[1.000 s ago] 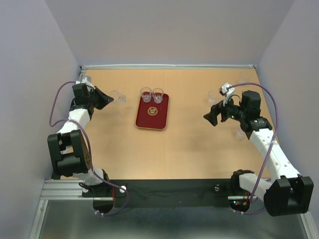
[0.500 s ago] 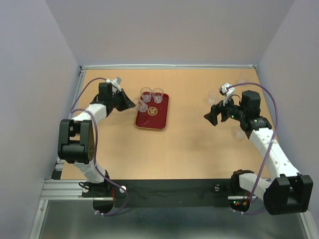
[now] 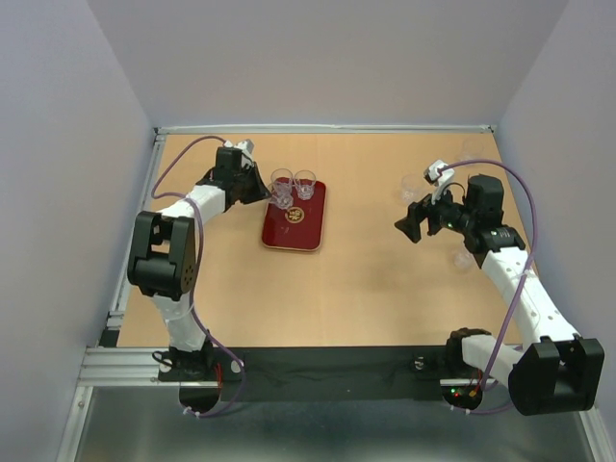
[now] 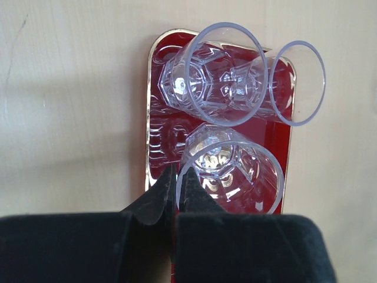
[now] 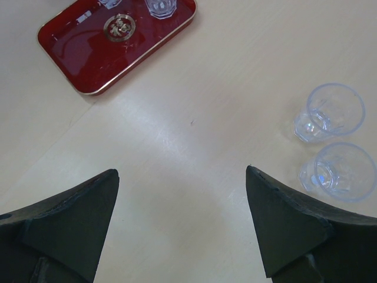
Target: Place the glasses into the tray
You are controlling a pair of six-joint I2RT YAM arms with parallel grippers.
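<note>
Over the middle of the tray (image 3: pixel 289 236), a third glass (image 4: pixel 230 177) is held by the left hand (image 4: pixel 177 180), which is clenched on the near wall of its rim. Whether its base already rests on the red surface cannot be told. For the step to be done well, the glass is best lowered straight and upright until it is seated flat, and only then released. The hand should then be drawn back toward its own side, since two glasses (image 4: pixel 206 76) standing side by side at the tray's far end are just beyond and could be knocked by any forward push. A thin rim grip may let the glass swing, so slow motion is advised. Well apart on the right, the right hand (image 5: pixel 181 172) is spread wide and grasps nothing above the tabletop (image 5: pixel 194 118). Two more glasses (image 5: pixel 330 112) stand just beside each other near it, not yet fetched.
</note>
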